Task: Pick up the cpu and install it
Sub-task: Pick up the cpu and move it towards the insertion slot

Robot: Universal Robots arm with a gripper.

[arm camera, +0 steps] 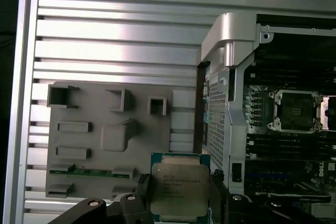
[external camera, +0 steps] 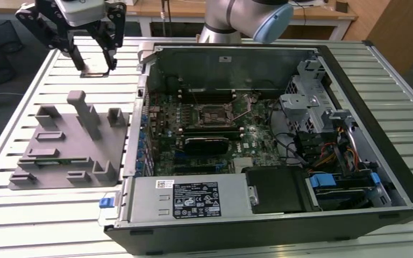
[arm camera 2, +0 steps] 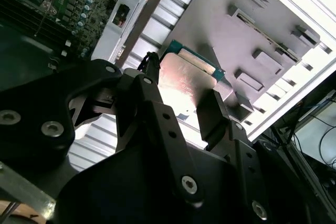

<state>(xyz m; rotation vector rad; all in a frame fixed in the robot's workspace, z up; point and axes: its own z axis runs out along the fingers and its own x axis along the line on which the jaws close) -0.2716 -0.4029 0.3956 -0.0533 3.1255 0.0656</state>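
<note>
My gripper (external camera: 95, 65) hangs high above the slatted table at the exterior view's left, behind the grey tray, and is shut on the cpu (external camera: 96, 73). In the first wrist view the cpu (arm camera: 178, 187) shows its silver top plate and green rim, clamped between the two black fingers of the gripper (arm camera: 179, 196). The second wrist view shows the same shiny plate of the cpu (arm camera 2: 186, 80) in the gripper (arm camera 2: 181, 95). The black socket frame (external camera: 216, 114) on the motherboard sits inside the open computer case, well to the exterior view's right of the gripper, and also appears as the socket frame (arm camera: 295, 111).
The grey plastic tray (external camera: 63, 161) with upright blocks lies below the gripper, seen too as the tray (arm camera: 105, 171) and the tray (arm camera 2: 273, 45). The open case's metal wall (external camera: 143, 80) stands between gripper and motherboard. Drive cage and cables (external camera: 321, 140) fill the case's right side.
</note>
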